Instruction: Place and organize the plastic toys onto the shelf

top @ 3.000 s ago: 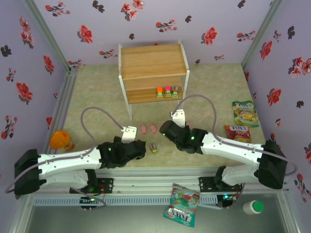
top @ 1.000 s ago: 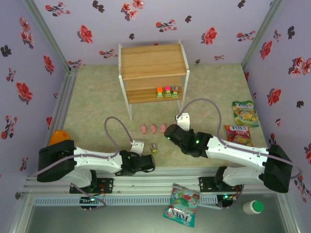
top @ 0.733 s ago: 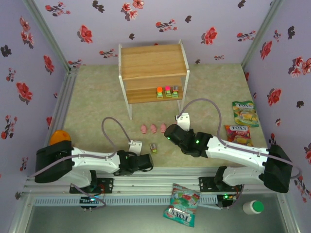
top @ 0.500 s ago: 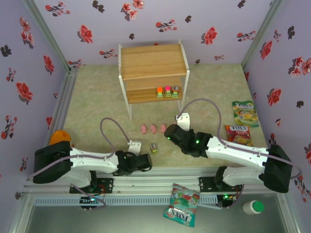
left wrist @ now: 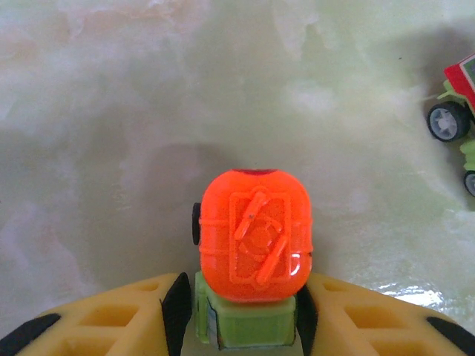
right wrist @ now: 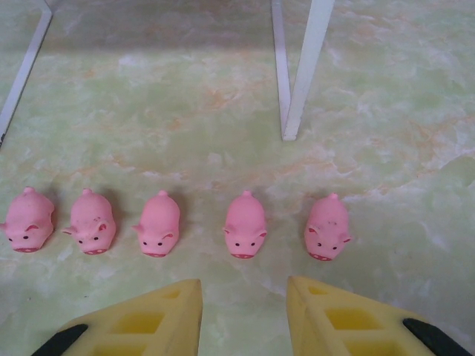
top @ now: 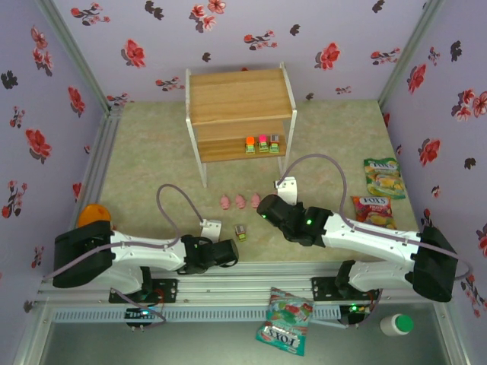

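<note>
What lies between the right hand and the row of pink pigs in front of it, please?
Nothing. In the right wrist view, the stretch of table from the open right hand to the five pink pigs is bare.

I work in a staged lab test booth: I am bolted to an aluminium rail (top: 251, 275), boxed in by floral-papered panels (top: 251, 30) around a marbled green tabletop (top: 144, 144).

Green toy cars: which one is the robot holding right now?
None yet; the orange-topped one stands between the yellow fingers of the left gripper. Three others stand on the lower board of the shelf; one more sits loose on the table.
</note>
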`<act>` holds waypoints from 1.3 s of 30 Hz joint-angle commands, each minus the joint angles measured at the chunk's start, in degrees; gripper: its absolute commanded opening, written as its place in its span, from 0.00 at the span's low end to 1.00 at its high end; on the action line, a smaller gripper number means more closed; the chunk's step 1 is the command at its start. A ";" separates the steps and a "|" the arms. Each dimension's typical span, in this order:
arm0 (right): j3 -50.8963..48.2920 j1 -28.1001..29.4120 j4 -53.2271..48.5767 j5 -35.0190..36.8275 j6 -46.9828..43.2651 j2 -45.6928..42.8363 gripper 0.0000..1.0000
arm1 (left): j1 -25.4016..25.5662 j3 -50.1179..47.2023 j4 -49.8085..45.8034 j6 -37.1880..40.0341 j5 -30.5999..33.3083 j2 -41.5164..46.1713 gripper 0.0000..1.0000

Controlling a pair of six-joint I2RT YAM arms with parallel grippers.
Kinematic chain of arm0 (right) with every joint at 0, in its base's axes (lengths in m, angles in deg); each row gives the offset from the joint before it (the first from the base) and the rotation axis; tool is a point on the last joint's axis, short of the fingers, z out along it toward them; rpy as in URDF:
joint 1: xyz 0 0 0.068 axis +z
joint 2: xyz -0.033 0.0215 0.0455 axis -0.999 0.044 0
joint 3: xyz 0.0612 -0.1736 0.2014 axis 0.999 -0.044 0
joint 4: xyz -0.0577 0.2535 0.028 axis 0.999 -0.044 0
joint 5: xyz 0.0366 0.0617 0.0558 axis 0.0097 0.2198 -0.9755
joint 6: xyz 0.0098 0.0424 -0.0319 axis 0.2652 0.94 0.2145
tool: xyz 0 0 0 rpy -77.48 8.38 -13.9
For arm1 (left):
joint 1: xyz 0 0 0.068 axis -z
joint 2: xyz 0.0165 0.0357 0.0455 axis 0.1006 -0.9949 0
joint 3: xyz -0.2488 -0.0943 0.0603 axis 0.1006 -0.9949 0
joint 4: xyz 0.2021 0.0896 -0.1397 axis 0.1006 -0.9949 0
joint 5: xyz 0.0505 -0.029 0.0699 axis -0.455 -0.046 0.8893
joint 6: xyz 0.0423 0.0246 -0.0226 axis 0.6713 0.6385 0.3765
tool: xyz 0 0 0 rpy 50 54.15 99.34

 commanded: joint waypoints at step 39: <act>-6.43 -7.55 1.92 -2.37 -8.17 -11.21 0.36 | -3.04 20.69 -13.73 10.51 7.14 -1.23 0.22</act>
